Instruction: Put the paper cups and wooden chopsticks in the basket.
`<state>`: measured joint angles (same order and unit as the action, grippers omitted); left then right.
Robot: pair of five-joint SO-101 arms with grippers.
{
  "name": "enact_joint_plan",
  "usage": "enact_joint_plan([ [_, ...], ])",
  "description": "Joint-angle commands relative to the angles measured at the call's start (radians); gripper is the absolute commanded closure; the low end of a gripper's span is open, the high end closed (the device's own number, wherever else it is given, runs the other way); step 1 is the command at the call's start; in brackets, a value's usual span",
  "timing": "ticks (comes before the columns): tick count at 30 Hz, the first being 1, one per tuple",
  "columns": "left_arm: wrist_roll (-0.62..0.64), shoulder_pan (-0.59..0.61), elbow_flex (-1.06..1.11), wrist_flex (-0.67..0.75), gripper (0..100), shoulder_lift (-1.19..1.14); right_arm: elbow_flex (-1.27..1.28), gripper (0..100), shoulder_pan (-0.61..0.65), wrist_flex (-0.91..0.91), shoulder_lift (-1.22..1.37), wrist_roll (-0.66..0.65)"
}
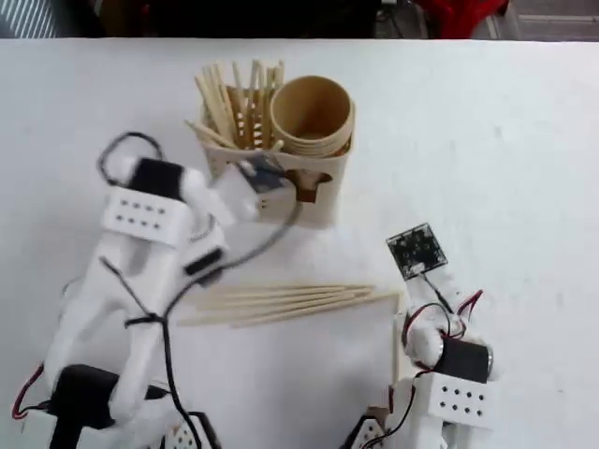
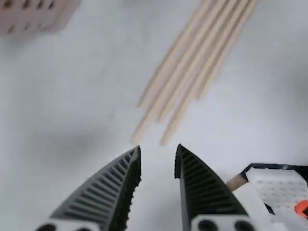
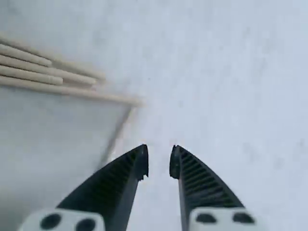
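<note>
A pale wooden basket (image 1: 323,201) stands at the table's back middle, holding stacked paper cups (image 1: 312,114) and several upright wooden chopsticks (image 1: 232,103). Several loose chopsticks (image 1: 290,304) lie in a bundle in front of it. A single chopstick (image 1: 396,346) lies crosswise by the right arm. My left gripper (image 2: 156,159) hovers over the table near the bundle's ends (image 2: 192,77), narrowly open and holding nothing. Hovering just beyond the single chopstick (image 3: 118,134) and the bundle (image 3: 43,72), my right gripper (image 3: 159,163) is narrowly open, with nothing between its fingers.
The left arm (image 1: 140,220) leans in front of the basket's left side, its cable looping over the table. The right arm (image 1: 449,374) sits at the front right. A corner of the basket (image 2: 29,17) and part of the right arm (image 2: 279,187) appear in the left wrist view.
</note>
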<state>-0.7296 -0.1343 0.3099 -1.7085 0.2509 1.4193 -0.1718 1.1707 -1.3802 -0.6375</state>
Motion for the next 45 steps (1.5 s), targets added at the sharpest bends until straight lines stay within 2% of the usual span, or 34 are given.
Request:
enact_joint_plan([
  [1,0.052,-0.159,0.160,0.284,87,0.030,0.078,91.2,0.002,-0.064,-0.028,0.005],
  [7,0.063,-0.232,0.281,0.601,87,-0.064,0.173,91.3,0.001,-0.073,-0.120,-0.006],
  [11,0.064,-0.237,0.235,0.703,80,-0.188,0.213,91.4,0.001,-0.064,-0.202,-0.006],
  [17,0.055,-0.236,0.077,0.709,80,-0.394,0.235,91.4,-0.001,-0.022,-0.289,-0.006],
  [23,0.061,-0.228,0.049,0.706,80,-0.479,0.242,91.2,-0.001,-0.008,-0.317,-0.006],
  [28,0.066,-0.206,0.044,0.671,80,-0.409,0.242,91.2,-0.001,-0.008,-0.317,-0.006],
  [32,0.084,-0.245,0.048,0.554,80,-0.283,0.244,91.2,0.001,-0.008,-0.317,-0.008],
  [34,0.089,-0.262,0.064,0.539,80,-0.248,0.244,91.2,0.001,-0.008,-0.317,-0.008],
  [40,0.083,-0.274,0.157,0.654,80,-0.306,0.244,91.1,0.001,-0.008,-0.317,-0.008],
  [45,0.081,-0.266,0.097,0.654,80,-0.461,0.244,91.1,0.001,-0.008,-0.317,-0.008],
])
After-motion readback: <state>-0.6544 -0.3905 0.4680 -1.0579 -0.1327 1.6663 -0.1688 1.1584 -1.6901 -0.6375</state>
